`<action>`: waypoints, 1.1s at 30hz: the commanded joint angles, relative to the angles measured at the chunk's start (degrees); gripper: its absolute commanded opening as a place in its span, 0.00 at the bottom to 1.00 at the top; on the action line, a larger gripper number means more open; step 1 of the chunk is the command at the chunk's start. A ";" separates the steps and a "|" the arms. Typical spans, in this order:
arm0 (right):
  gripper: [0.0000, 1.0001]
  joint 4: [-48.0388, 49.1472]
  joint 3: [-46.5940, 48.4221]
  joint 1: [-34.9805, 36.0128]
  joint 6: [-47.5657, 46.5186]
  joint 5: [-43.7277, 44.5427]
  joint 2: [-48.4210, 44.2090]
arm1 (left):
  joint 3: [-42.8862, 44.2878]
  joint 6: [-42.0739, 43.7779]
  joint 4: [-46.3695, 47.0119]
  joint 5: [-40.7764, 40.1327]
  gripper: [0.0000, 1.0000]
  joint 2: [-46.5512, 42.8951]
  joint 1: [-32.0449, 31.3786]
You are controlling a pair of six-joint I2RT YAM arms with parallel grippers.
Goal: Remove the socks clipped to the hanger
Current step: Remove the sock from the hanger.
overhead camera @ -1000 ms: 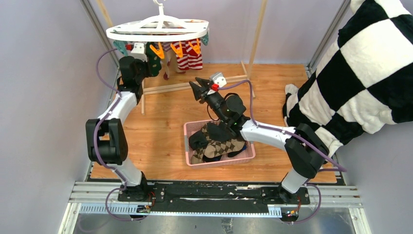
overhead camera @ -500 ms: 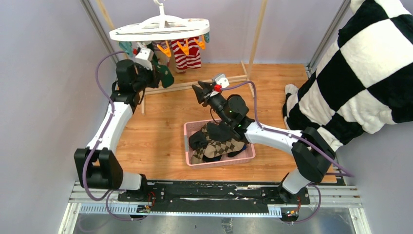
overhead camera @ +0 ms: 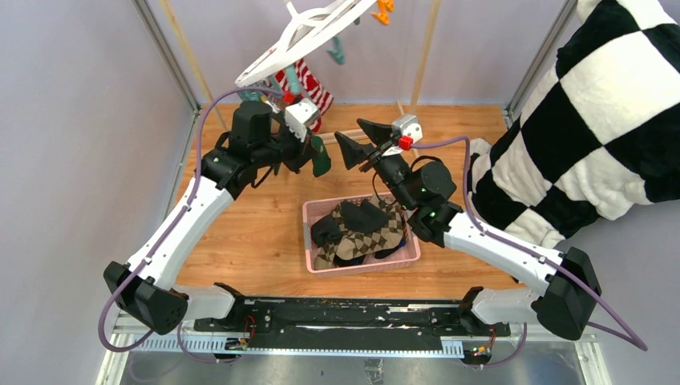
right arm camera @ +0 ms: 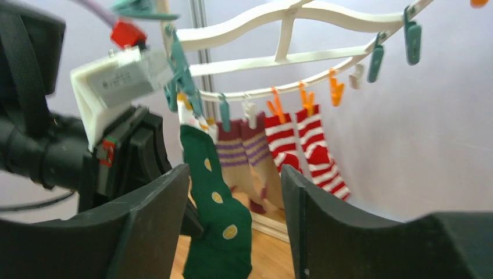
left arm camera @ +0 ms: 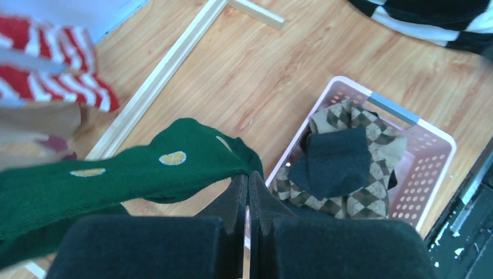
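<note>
The white hanger (overhead camera: 313,32) hangs steeply tilted at the top, with its left end low. A dark green sock (left arm camera: 145,168) with yellow dots stretches from a teal clip down to my left gripper (left arm camera: 249,177), which is shut on its edge. In the top view that gripper (overhead camera: 311,154) is just left of my right gripper (overhead camera: 357,138). My right gripper (right arm camera: 235,171) is open and empty, facing the green sock (right arm camera: 215,232). Tan socks (right arm camera: 244,157) and red-and-white striped socks (right arm camera: 308,145) stay clipped to the hanger (right arm camera: 285,58).
A pink basket (overhead camera: 321,261) below both grippers holds argyle and dark socks (overhead camera: 365,241). A large black-and-white checkered cloth (overhead camera: 593,104) fills the right side. Wooden rack posts (overhead camera: 421,56) stand behind the hanger, with a wooden base rail on the floor.
My left arm has swung right with the green sock, dragging the hanger from level to steeply tilted. My right gripper has risen to the right and opened wider.
</note>
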 commanded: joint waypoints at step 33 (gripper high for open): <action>0.38 2.28 4.79 -0.58 -17.05 -13.97 13.84 | 16.63 -4.90 -14.96 1.32 0.00 0.62 -8.79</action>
